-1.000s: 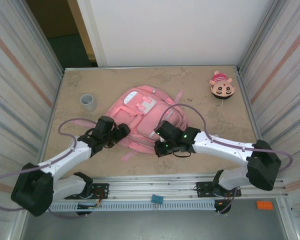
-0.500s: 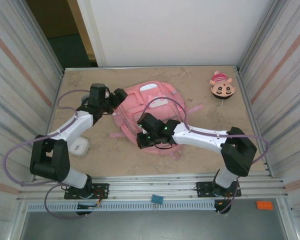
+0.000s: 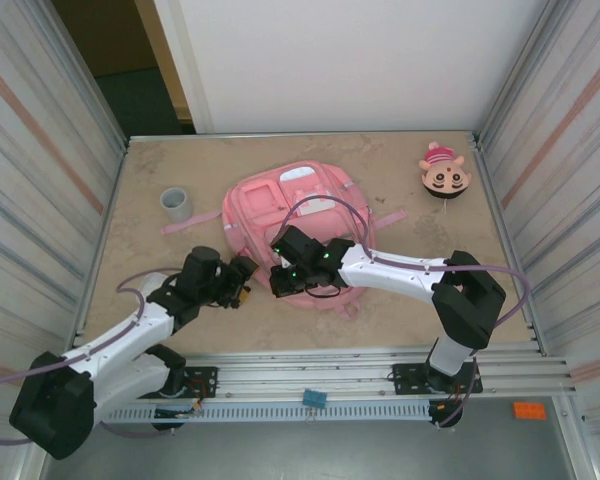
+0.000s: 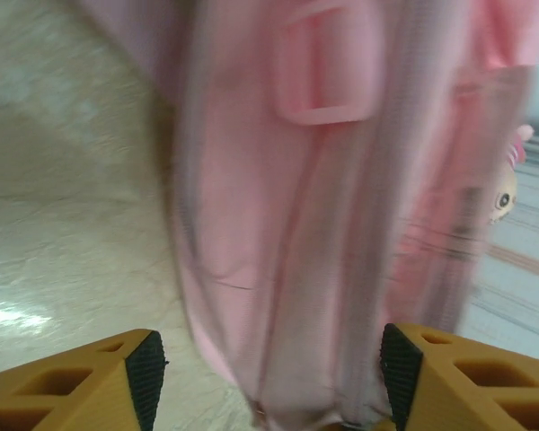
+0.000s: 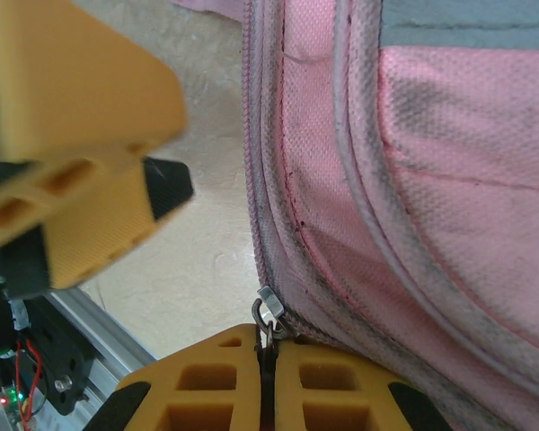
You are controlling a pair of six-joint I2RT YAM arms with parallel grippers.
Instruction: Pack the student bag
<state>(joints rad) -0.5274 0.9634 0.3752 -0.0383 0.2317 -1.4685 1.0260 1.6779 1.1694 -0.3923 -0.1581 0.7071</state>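
Note:
The student bag (image 3: 280, 205) is a big pink backpack lying flat mid-table. My right gripper (image 3: 278, 284) sits at its near left corner. In the right wrist view that gripper (image 5: 267, 359) is shut on the metal zipper pull (image 5: 269, 310) of the bag's seam (image 5: 359, 206). My left gripper (image 3: 245, 282) is just left of it, open. Its black pads (image 4: 146, 377) straddle the blurred pink edge of the bag (image 4: 287, 269) without clamping it. One yellow left finger (image 5: 81, 180) looms close in the right wrist view.
A grey cup (image 3: 176, 204) stands at the left. A round pink-and-tan plush (image 3: 444, 172) lies at the far right corner, also visible past the bag in the left wrist view (image 4: 506, 193). Loose pink straps (image 3: 185, 226) trail left. Striped curtains and a white panel enclose the table.
The left arm swung from the bag's far left side back to its near left corner, and its jaws narrowed a little. The right gripper kept its hold on the zipper pull.

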